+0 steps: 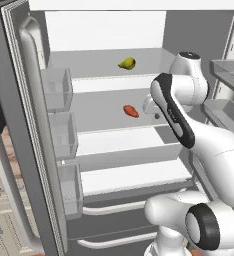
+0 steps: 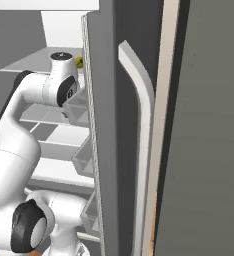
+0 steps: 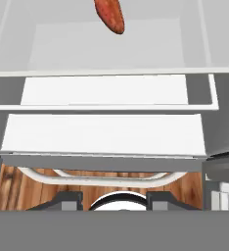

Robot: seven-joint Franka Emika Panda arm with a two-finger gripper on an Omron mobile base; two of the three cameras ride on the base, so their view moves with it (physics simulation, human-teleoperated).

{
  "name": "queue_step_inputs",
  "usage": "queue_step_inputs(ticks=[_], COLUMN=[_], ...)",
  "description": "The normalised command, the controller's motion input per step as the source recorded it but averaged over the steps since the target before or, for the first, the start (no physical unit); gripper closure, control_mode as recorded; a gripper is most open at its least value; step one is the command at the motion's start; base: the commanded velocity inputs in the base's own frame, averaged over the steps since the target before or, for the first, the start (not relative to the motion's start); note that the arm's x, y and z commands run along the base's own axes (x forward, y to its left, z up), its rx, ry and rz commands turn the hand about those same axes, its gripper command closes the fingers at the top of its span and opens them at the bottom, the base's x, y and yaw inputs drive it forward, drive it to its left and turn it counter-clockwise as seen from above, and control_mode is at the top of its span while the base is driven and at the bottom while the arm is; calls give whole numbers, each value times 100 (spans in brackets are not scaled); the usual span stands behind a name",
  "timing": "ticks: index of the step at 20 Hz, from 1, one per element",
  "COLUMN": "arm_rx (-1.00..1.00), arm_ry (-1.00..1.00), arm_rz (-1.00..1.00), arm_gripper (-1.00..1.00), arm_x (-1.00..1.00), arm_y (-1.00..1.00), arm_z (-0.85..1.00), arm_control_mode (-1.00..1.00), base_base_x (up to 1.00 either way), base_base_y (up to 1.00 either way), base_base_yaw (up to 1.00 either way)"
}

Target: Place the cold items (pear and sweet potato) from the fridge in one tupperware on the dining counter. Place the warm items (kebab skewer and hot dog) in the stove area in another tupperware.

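The white robot arm is reaching into the open grey fridge. The small yellow-green pear is sitting on the top white shelf, about midway between front and back and about halfway across. The orange-red, long sweet potato is lying on the next white shelf down, also about midway between front and back and about halfway across. The two foods are well apart, one above the other.

In the hand view, the sweet potato is showing at the top edge, past the two white shelf fronts. The two dark fingers are sitting at the bottom of that view with a gap between them, and nothing is in the gap. They are not holding anything. It looks like they are partly open, but I cannot tell how wide.

I think the robot is getting ready to pick up the sweet potato first. To do it well, the hand should be going straight in over the shelf, not bumping the shelf front. The fingers should be opening wide enough to fit around the middle of the sweet potato, across its thin side. Then they should be closing gently so it is not rolling away.
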Motion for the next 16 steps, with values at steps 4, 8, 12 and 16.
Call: queue_step_inputs(ticks=[4,8,12,16], arm_rx=[0,-5,0,0], arm_ry=[0,3,-1,-6], arm_rz=[5,23,8,0], arm_gripper=[-100,-100,-100,-100], arm_x=[4,34,64,66], arm_y=[9,14,13,0], arm_z=[-2,-7,-14,-23], arm_control_mode=[-100,-100,-100,-100], base_base_x=[0,0,0,0], base_base_y=[0,0,0,0], base_base_yaw=[0,0,0,0])
